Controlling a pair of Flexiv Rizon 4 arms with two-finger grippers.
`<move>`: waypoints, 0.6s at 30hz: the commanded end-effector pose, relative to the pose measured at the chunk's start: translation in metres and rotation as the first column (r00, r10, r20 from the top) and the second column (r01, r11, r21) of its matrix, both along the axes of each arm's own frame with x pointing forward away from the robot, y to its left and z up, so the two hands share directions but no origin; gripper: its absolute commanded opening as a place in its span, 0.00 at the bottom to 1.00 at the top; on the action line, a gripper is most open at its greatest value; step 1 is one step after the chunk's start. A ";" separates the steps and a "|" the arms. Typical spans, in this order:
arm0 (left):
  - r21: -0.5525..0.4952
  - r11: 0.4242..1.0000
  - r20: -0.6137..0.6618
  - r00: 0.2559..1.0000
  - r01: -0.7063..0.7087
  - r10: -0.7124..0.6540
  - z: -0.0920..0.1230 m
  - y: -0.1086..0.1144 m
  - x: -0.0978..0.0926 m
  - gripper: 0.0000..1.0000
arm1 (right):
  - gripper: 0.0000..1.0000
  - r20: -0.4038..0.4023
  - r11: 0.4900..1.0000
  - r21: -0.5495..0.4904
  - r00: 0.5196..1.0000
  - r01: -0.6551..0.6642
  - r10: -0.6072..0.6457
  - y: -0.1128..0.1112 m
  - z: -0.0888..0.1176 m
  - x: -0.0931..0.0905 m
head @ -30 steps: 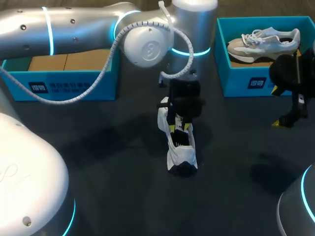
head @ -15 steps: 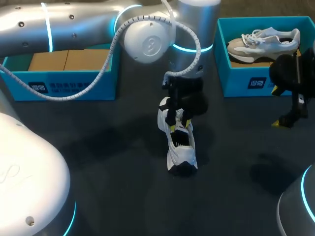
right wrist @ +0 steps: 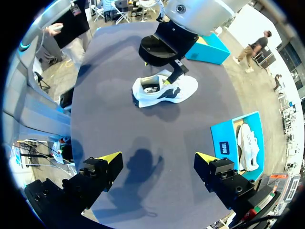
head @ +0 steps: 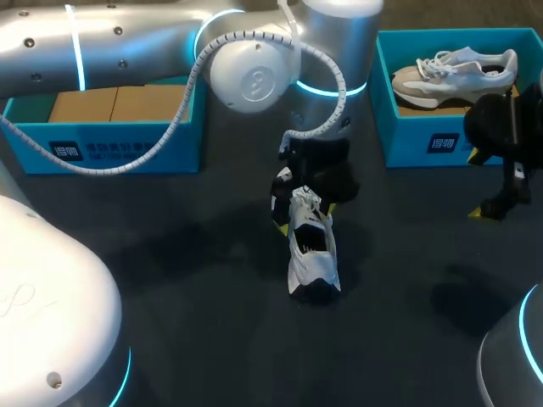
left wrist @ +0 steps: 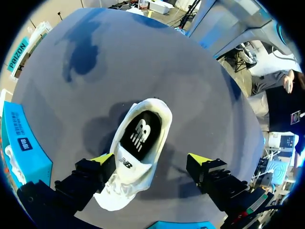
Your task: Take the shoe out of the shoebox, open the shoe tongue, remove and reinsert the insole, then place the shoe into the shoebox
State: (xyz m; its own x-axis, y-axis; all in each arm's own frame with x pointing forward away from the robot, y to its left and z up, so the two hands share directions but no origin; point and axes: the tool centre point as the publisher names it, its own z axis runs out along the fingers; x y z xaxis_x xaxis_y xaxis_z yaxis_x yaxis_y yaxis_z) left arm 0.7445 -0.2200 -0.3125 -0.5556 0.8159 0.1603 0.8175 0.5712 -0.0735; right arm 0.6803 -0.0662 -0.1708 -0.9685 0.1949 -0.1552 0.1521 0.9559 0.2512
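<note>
The left pincer (left wrist: 151, 161) hangs wide open and empty over the shoe (left wrist: 140, 143). The shoe lies on the worktop (left wrist: 190, 86), its long axis running ahead from between the fingers. The right pincer (right wrist: 159, 157), also open and empty, is well apart from it.

A black label with white print marks the front wall of the shoebox at ten o'clock (head: 136, 157). A like label (head: 441, 142) marks the shoebox at two o'clock (head: 407, 146). Both are legible. The shoe (head: 310, 254) has a white logo on its insole (left wrist: 140, 133).

The sneaker (head: 310, 250) on the dark grey table (head: 212, 339) is showing white with black parts, its insole (left wrist: 141, 133) black with a white logo. Both shoeboxes (head: 110, 148) (head: 424, 140) are showing turquoise walls. The boxed sneaker (head: 458, 72) is looking pale grey and beige.
</note>
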 end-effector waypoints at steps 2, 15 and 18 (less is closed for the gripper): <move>-0.001 1.000 0.002 1.000 0.001 -0.001 0.000 0.001 0.000 1.00 | 1.00 -0.005 1.000 -0.003 1.000 0.000 0.000 0.001 0.000 0.003; 0.028 0.847 0.038 0.847 -0.531 0.530 0.006 0.023 -0.029 1.00 | 1.00 -0.005 1.000 -0.003 1.000 0.000 0.000 0.001 0.000 0.003; -0.010 0.796 0.033 0.796 -0.605 0.605 0.008 0.023 -0.040 1.00 | 1.00 -0.005 1.000 -0.003 1.000 0.000 0.000 0.001 0.000 0.003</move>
